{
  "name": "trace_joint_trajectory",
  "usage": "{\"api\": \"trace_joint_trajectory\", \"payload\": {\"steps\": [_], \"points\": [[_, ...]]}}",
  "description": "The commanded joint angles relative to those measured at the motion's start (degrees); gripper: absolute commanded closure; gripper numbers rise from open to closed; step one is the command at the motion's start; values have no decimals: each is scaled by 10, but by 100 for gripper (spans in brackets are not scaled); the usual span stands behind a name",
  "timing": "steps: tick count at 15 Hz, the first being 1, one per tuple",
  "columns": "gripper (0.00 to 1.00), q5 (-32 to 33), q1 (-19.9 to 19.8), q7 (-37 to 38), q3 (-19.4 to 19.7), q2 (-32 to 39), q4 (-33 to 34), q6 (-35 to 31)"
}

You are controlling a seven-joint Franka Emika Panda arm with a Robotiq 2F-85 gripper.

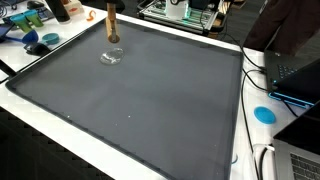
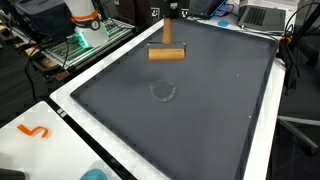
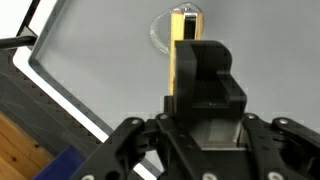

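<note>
My gripper (image 3: pixel 186 70) is shut on a wooden roller with a handle and holds it in the air over a dark grey mat (image 1: pixel 140 110). The roller hangs level in an exterior view (image 2: pixel 167 54), under the dark fingers (image 2: pixel 172 30). From another side the roller (image 1: pixel 112 25) shows as a tall brown bar. A small clear flat blob (image 1: pixel 112 56) rests on the mat just below the roller, and it also shows as a faint ring (image 2: pixel 163 92). In the wrist view the blob (image 3: pixel 160 30) peeks out behind the roller's far end.
The mat (image 2: pixel 200 120) lies on a white table and has a raised dark border. Blue items (image 1: pixel 38 42) and clutter sit at one far corner, with a blue disc (image 1: pixel 264 114) and a laptop (image 1: pixel 298 75) beside the mat. An orange piece (image 2: pixel 33 131) lies on the white table.
</note>
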State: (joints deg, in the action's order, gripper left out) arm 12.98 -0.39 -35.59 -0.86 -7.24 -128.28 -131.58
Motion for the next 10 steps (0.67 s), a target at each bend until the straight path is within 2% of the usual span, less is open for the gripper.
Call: {"api": "trace_joint_trajectory", "payload": {"steps": [1,10], "points": [[76,45,8,53,-5,-22,-23,-13],[76,63,16,92,-8,-14,-21,-8]]}}
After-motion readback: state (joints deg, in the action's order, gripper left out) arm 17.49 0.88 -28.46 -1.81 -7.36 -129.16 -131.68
